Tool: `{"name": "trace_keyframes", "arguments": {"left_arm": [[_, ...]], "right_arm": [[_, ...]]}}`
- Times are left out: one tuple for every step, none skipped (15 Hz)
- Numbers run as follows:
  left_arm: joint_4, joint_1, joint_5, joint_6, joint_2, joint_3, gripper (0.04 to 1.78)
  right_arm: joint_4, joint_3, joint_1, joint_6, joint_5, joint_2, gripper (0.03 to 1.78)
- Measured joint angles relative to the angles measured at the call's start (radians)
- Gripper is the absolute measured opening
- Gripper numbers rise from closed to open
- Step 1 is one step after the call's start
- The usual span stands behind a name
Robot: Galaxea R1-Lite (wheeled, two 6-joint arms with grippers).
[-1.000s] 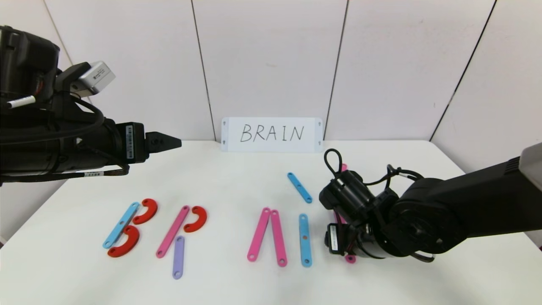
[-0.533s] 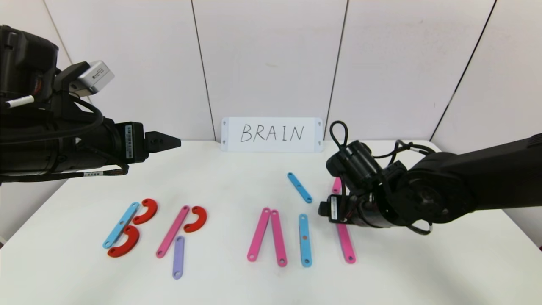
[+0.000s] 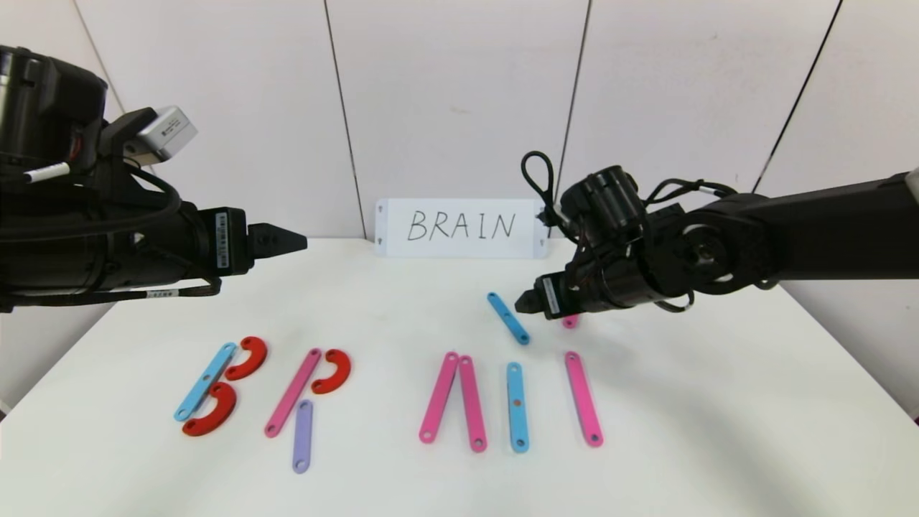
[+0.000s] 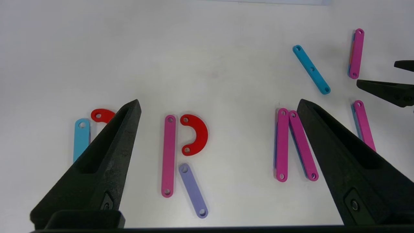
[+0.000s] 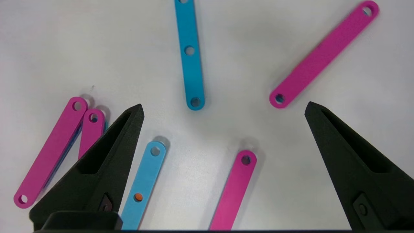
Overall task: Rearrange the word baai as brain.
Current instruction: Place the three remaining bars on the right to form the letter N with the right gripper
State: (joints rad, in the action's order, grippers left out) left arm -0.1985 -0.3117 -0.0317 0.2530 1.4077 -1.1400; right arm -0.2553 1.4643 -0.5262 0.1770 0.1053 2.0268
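Two claws hang above the white counter [image 3: 718, 402], both wide open and holding nothing. The right claw [image 3: 523, 304] hovers over the last letter, between a slanted flat light-blue plastic strip with holes [image 3: 508, 318] and a pink holed strip [image 5: 323, 53] at its 3 o'clock. B, R, A and I look built; N seems to be only partly laid. Next, I think, it must grab one of these and lay it by the upright pink strip [image 3: 583, 398]. The left claw [image 3: 287, 241] waits at 9 o'clock.
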Motion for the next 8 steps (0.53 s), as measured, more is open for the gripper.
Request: {"name": "trace_keyframes", "arguments": {"left_arm": [[0.000, 0.004, 0.000, 0.000, 0.002, -0.001, 1.69], [0.000, 0.009, 0.000, 0.000, 0.004, -0.003, 1.69], [0.000, 0.013, 0.000, 0.000, 0.006, -0.004, 1.69], [0.000, 0.016, 0.000, 0.000, 0.007, -0.005, 1.69], [0.000, 0.019, 0.000, 0.000, 0.007, -0.006, 1.69], [0.000, 0.019, 0.000, 0.000, 0.008, -0.007, 1.69], [0.000, 0.019, 0.000, 0.000, 0.008, -0.007, 1.69], [0.000, 0.020, 0.000, 0.000, 0.009, -0.007, 1.69]], "right_arm": [[-0.003, 0.029, 0.013, -0.044, -0.046, 0.023, 1.74], [-0.005, 0.052, 0.020, -0.074, -0.076, 0.043, 1.74], [-0.008, 0.083, 0.024, -0.101, -0.106, 0.066, 1.74], [-0.010, 0.117, 0.027, -0.125, -0.140, 0.090, 1.74], [-0.010, 0.144, 0.031, -0.143, -0.168, 0.111, 1.74], [-0.012, 0.179, 0.036, -0.157, -0.192, 0.138, 1.74], [-0.018, 0.208, 0.037, -0.167, -0.201, 0.162, 1.74], [-0.027, 0.236, 0.039, -0.177, -0.205, 0.188, 1.74]]}}
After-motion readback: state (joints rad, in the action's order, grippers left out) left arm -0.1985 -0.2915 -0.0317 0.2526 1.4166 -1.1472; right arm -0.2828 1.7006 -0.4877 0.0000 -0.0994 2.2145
